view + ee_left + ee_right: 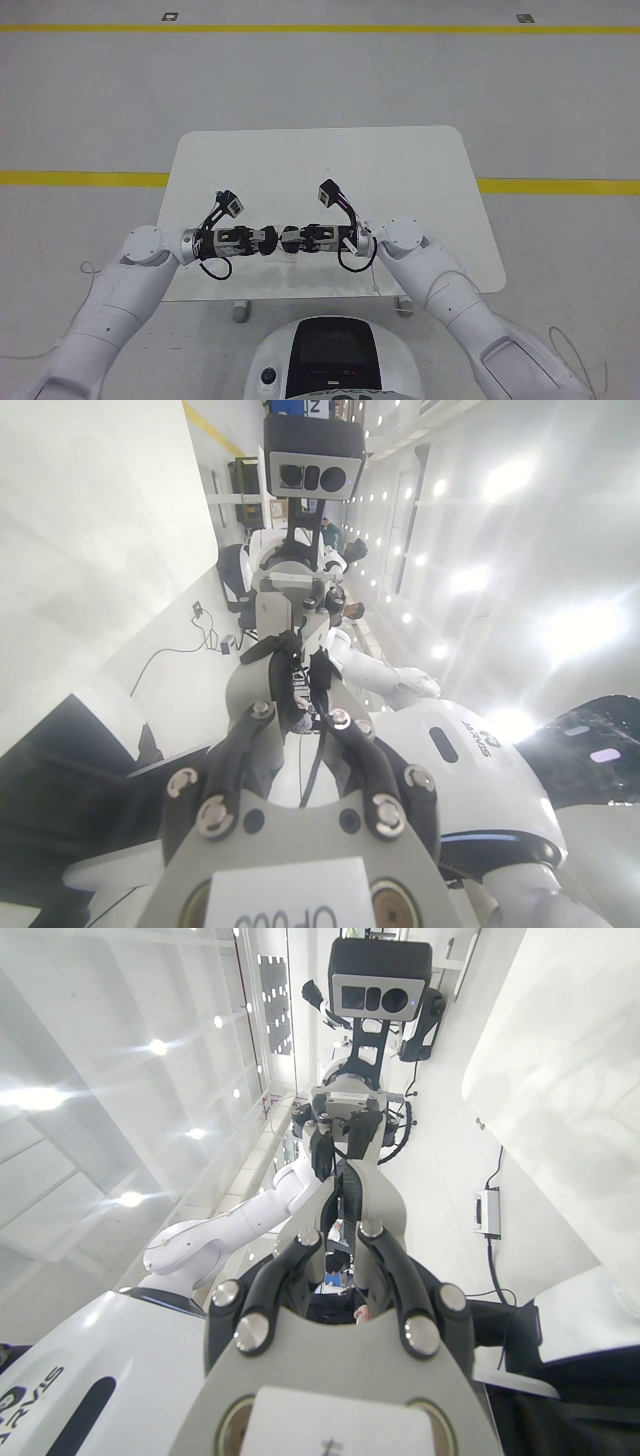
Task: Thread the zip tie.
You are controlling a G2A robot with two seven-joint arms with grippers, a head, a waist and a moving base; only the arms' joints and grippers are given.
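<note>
Both arms are held tip to tip above the front part of the white table (400, 180). A black zip tie (288, 238) spans the small gap between them. My left gripper (268, 240) is shut on one end of the zip tie (278, 680), whose strap runs between its grey fingers (250, 695). Facing it, my right gripper (308, 239) is shut on the ribbed strap (351, 1198), which lies between its two fingers (385, 1203). In the left wrist view, the right gripper (300, 620) sits just beyond my left gripper (300, 650). Where the tie's head meets its tail is hidden by the fingertips.
The table top behind the grippers is bare. Yellow floor lines (560, 185) run past the table. A cable and power brick (486, 1213) lie on the floor.
</note>
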